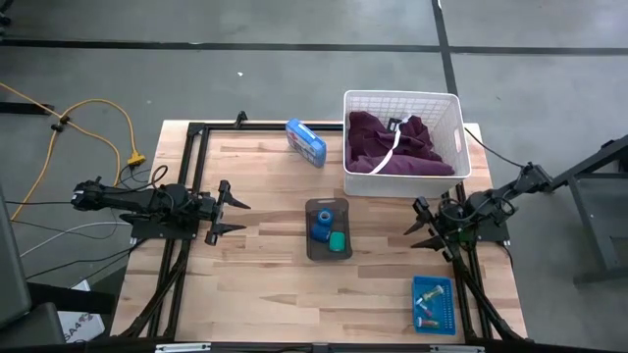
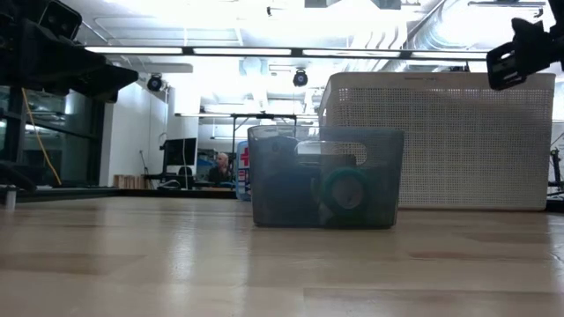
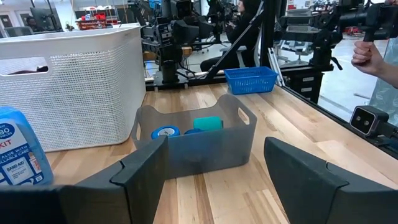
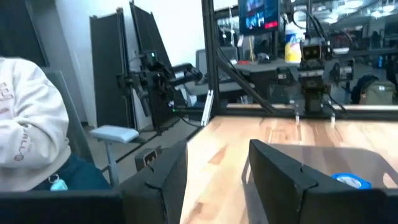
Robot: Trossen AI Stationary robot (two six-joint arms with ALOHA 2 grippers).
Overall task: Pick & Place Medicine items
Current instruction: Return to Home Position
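Worktop trouble looks unlikely: left hand and right hand hang open and empty, the rolls lie in the bin between them, though a careless homing swing could clip it.

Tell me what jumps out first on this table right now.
The white basket at the back right, holding a maroon garment, dominates. At centre, a grey bin holds blue and green rolls. The left tool and right tool flank it, both open and empty.

left tool: jaws apart, empty | right tool: jaws apart, empty | facing each other
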